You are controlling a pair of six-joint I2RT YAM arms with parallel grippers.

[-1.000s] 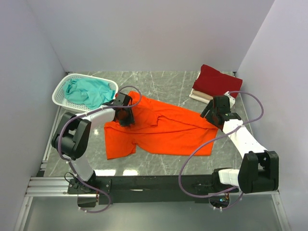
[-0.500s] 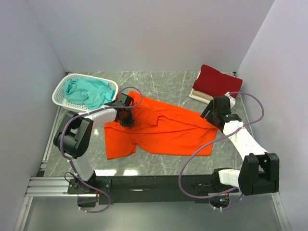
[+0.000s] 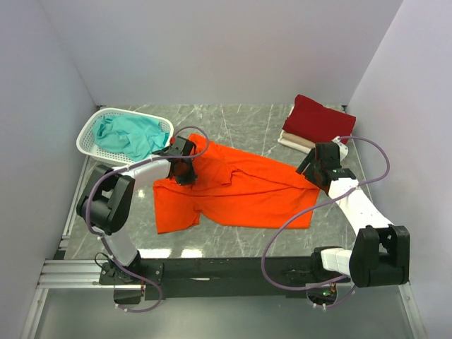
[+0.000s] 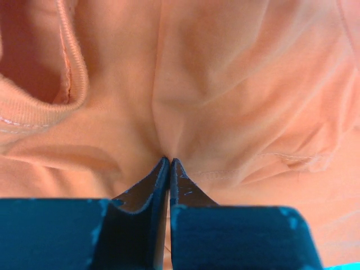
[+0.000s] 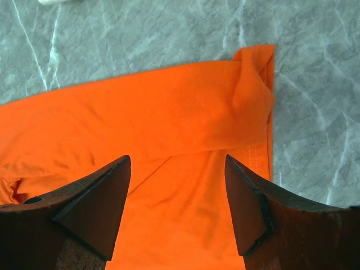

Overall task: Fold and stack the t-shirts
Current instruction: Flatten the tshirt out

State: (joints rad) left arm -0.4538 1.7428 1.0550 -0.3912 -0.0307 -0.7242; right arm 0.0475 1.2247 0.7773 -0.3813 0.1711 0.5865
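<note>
The bright orange t-shirt point(image 3: 236, 189) lies spread and rumpled in the middle of the table. My left gripper point(image 3: 185, 171) sits on its upper left part, near the collar, and is shut on a pinch of the orange cloth point(image 4: 169, 101). My right gripper point(image 3: 311, 169) hovers open and empty over the shirt's right end, where the folded bottom hem shows. The dark red t-shirt point(image 3: 316, 119) lies folded on the cream-white one point(image 3: 293, 140) at the back right. The teal t-shirt point(image 3: 129, 134) lies bunched in the basket.
A white plastic lattice basket point(image 3: 90, 129) stands at the back left. Grey walls close the table on three sides. A black rail point(image 3: 233, 268) runs along the near edge between the arm bases. Purple cables loop beside both arms.
Almost nothing has changed. The left gripper has closed on the orange cloth near the collar, and the right gripper has edged a little to the right.
</note>
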